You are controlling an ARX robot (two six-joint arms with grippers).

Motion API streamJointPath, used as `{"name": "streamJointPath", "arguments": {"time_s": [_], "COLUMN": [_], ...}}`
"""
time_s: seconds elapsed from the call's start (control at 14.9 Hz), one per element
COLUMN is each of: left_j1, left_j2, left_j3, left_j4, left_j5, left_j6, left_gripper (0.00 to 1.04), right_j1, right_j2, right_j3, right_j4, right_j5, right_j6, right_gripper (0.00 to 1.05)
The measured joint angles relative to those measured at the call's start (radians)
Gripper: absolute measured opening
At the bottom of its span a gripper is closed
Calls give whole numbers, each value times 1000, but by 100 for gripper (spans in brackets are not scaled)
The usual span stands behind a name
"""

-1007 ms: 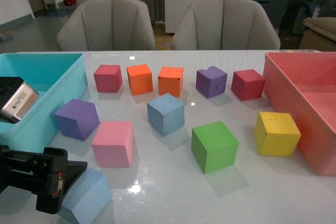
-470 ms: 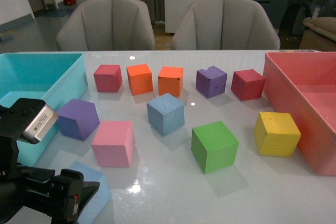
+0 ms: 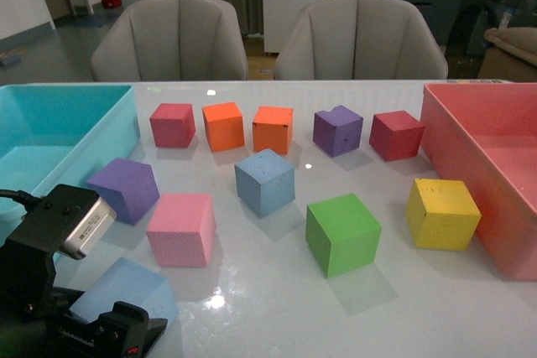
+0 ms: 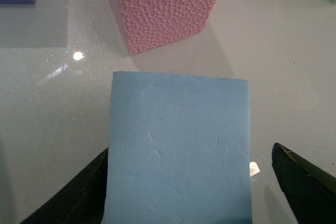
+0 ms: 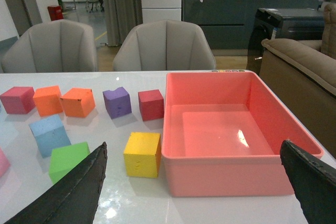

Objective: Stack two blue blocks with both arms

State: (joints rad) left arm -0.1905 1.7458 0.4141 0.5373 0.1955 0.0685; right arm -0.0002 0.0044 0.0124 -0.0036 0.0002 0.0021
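At the lower left of the front view, my left gripper (image 4: 190,151) is spread around one blue block (image 3: 126,289). One finger is at its edge and the other stands apart from it. The other blue block (image 3: 265,181) sits mid-frame on the table (image 3: 403,308), well apart. My right gripper (image 5: 193,144) is spread wide, holding nothing, before the pink bin (image 5: 226,178).
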Motion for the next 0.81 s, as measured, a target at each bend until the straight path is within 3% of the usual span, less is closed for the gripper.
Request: {"name": "streamJointPath", "arguments": {"time_s": [0.2,0.34,0.54,0.81], "left_j1": [-5,-31,-92,-214], "left_j2": [-24,-102,-232,-132], "left_j3": [-1,-1,50,362], "left_j4": [-26,-72,-193,-322], "left_j5": [1,-5,-31,-159], "left_j6": [11,10,4,-47], "left_gripper": [53,42,38,36], "right_j1": [0,0,0,0], "right_j2": [0,0,0,0], "right_j3": [0,0,0,0], "right_j4": [0,0,0,0], "right_j5": [0,0,0,0], "right_j6": [0,0,0,0], "right_gripper": [98,98,98,98]}}
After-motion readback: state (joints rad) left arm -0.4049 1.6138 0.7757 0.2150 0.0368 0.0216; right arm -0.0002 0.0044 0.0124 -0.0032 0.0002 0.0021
